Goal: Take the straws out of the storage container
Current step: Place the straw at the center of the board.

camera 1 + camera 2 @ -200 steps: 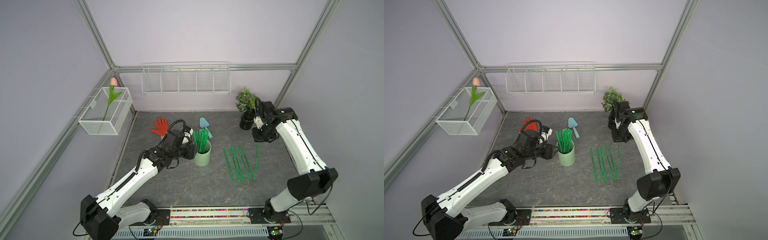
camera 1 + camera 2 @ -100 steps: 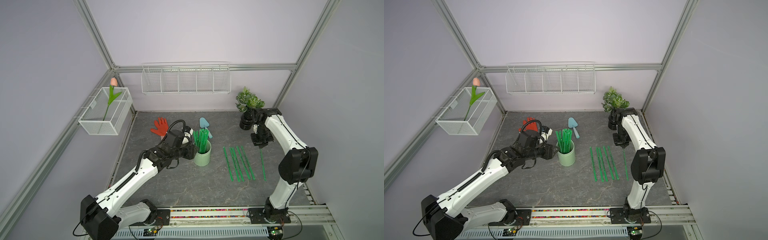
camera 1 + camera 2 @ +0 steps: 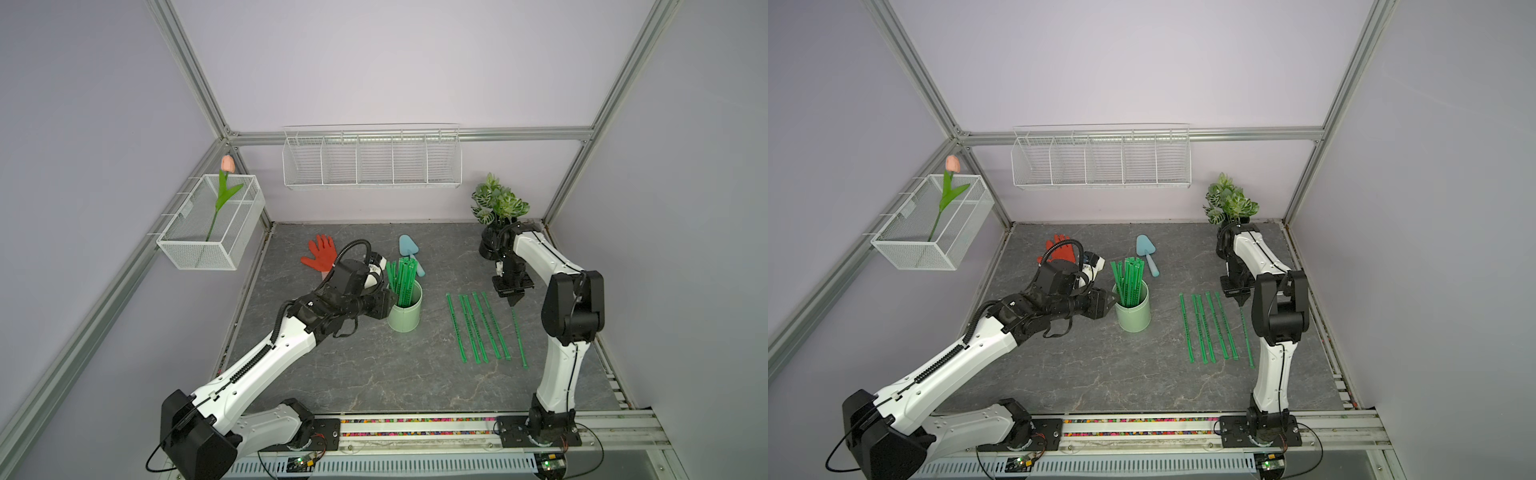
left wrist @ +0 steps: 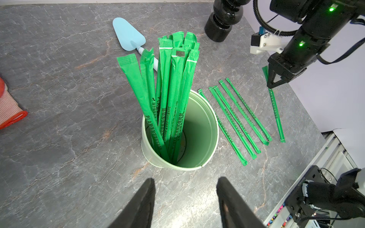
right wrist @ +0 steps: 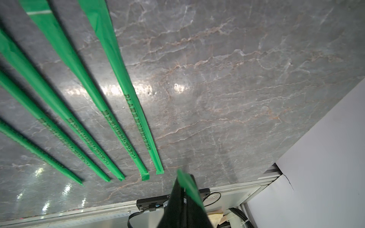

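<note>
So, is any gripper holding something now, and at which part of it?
The right gripper pinches one straw near its end toward the back wall. The left gripper is open and holds nothing.

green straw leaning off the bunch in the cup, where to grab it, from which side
Probably pinch the leaning green wrapped straw below its flat crimped tip, above the pale mint-green cylindrical cup, from the red glove side: it splays clear of the bunch there.

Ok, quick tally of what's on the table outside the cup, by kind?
straws lying free: 5
held straw, pinched near its end by the right gripper: 1
red glove: 1
blue trowel: 1
potted plant: 1
Total: 9
</note>
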Controlling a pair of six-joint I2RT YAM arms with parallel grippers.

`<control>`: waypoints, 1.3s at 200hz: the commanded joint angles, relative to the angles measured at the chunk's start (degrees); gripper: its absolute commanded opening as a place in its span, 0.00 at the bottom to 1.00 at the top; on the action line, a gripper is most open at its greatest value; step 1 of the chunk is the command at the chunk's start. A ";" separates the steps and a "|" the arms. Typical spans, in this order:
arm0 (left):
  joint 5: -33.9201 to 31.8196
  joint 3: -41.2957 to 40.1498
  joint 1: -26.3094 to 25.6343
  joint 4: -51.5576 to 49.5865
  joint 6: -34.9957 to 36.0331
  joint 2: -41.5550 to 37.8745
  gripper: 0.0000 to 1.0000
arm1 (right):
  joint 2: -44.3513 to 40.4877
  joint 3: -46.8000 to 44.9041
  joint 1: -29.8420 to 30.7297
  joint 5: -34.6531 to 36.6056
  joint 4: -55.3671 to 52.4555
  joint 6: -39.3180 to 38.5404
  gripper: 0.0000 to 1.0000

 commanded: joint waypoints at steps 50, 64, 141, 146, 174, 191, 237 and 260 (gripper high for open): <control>-0.58 0.90 -0.16 0.20 -0.21 0.66 0.54 | 6.72 5.47 -0.52 -0.68 0.20 -2.37 0.08; -0.55 0.90 -0.16 0.20 -0.13 0.76 0.54 | 7.91 6.28 -0.52 -0.68 0.31 -2.65 0.08; -0.80 0.92 -0.14 0.00 -0.07 1.31 0.54 | 14.48 12.14 -1.04 -0.91 -0.31 -3.54 0.10; -0.85 0.90 -0.11 -0.03 -0.09 1.34 0.54 | 14.73 12.41 -1.05 -0.90 -0.29 -3.55 0.10; -0.79 0.99 -0.15 -0.07 -0.03 1.57 0.54 | 15.51 12.89 -1.14 -1.34 -0.30 -3.55 0.12; -0.80 0.99 -0.12 -0.16 -0.02 1.54 0.54 | 15.58 12.54 -1.14 -1.63 0.00 -3.37 0.13; -0.86 0.99 -0.16 -0.07 -0.03 1.48 0.54 | 15.16 10.92 -1.15 -2.68 1.05 -2.78 0.16; -0.80 0.99 -0.16 -0.07 0.05 1.40 0.54 | 14.12 9.80 -1.14 -3.44 1.80 -2.26 0.16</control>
